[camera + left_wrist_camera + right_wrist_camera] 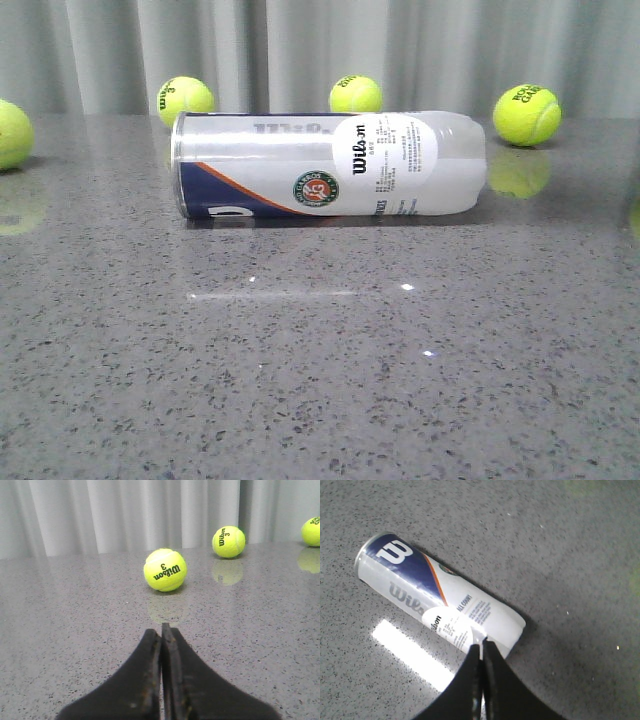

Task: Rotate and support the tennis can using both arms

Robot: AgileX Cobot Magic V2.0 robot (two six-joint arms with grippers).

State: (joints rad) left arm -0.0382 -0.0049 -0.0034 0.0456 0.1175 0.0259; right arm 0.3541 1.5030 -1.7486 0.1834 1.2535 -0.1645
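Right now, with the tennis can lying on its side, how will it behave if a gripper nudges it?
The tennis can lies flat on a smooth, glossy table, so it will probably roll toward or away from the robot. It looks empty through the translucent wall, so likely light and easily skidded. Its glossy plastic may slip.

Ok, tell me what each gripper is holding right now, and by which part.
Nothing. The left gripper and right gripper are shut and empty; the tennis can lies on its side on the table.

Staged test bench: grey speckled stone tabletop (320,380), plain pale curtain (300,50) backdrop.
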